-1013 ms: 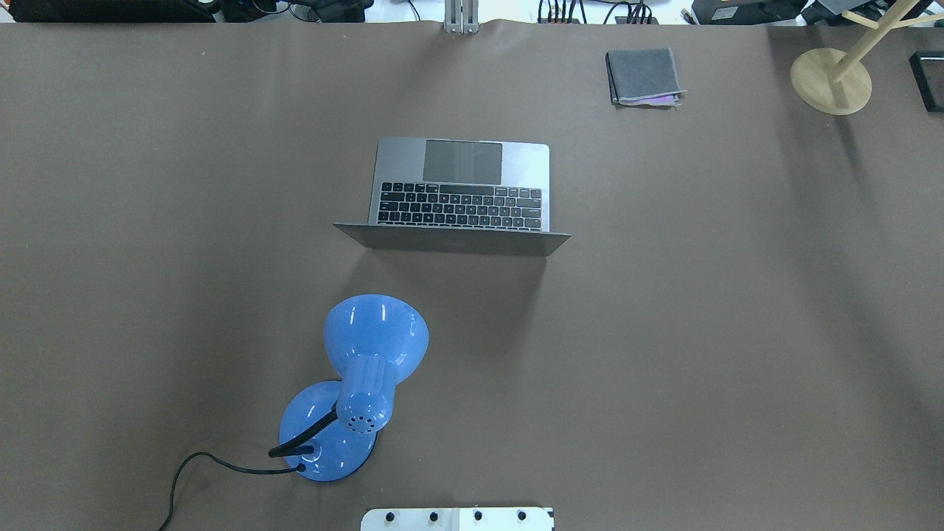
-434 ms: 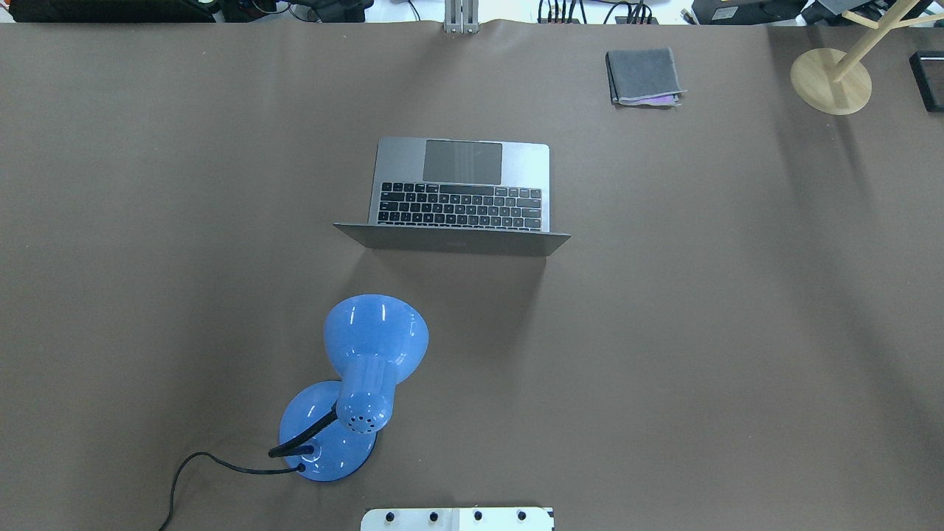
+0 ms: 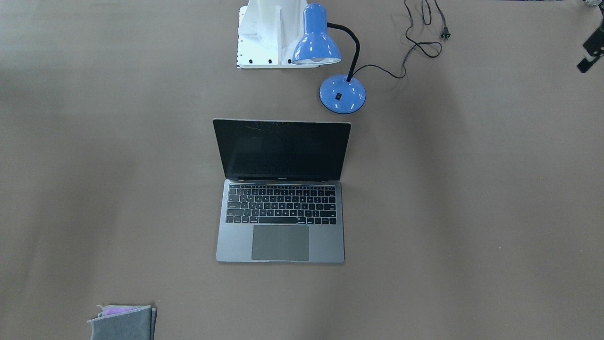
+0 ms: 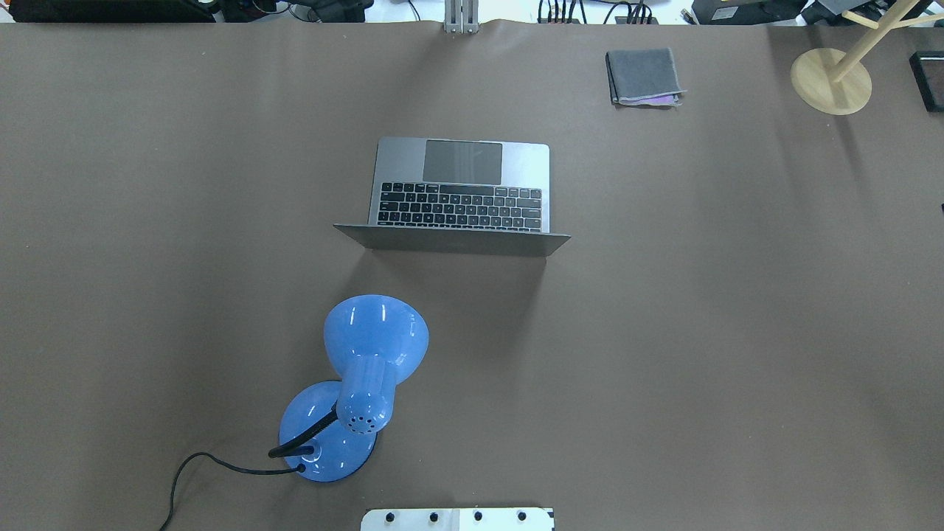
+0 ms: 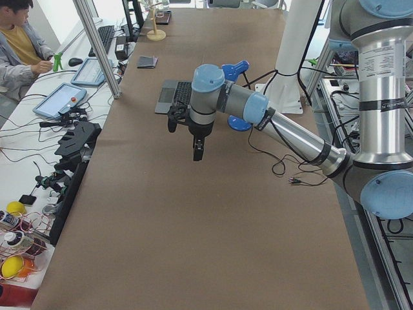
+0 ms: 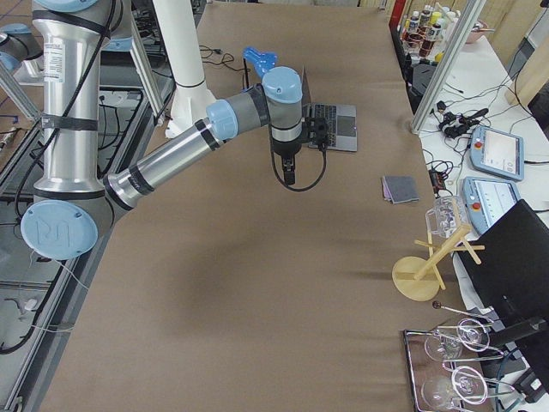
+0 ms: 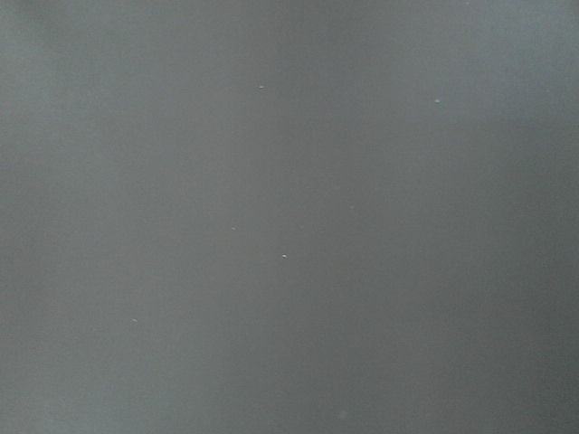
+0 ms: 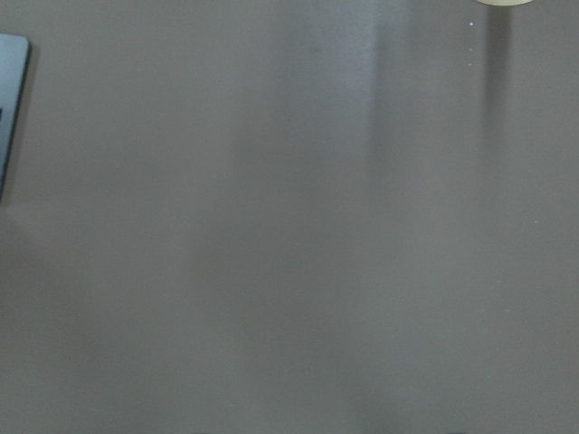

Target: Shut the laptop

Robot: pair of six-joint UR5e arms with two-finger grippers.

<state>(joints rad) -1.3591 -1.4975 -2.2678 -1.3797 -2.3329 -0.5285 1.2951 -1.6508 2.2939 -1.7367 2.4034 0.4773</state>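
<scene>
Left tool and right tool: you can't tell spread or pressed. Laptop open at worktop centre, apart from both. Likely stiff, screen fragile; push lid top edge gently.

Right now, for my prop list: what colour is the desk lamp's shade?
Glossy blue domed lamp shade; clearest in overhead exterior view.

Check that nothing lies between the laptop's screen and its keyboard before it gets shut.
Nothing visible does: on the laptop, the keyboard and trackpad are bare. The lamp stands behind the screen, apart from it.
</scene>
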